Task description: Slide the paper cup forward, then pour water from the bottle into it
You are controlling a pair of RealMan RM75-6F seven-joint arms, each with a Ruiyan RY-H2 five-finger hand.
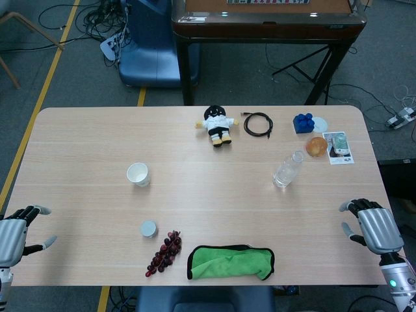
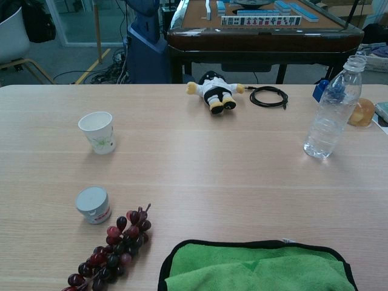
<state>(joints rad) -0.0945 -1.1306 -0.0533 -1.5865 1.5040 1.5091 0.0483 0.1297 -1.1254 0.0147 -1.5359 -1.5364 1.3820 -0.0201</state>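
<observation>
Paper cup [image 1: 138,174] sits mid-left, well above the empty, spread left hand [image 1: 14,235]; bottle [image 1: 287,170] up-left of the empty, spread right hand [image 1: 375,225].

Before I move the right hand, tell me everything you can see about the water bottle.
The bottle is clear thin plastic with ribbed walls and no label that I can see. It stands upright on the table, right of center, well apart from the paper cup. Its neck is open, with no cap on it. Whether there is water inside cannot be told. Nothing touches it; the right hand rests open near the table's right edge.
</observation>
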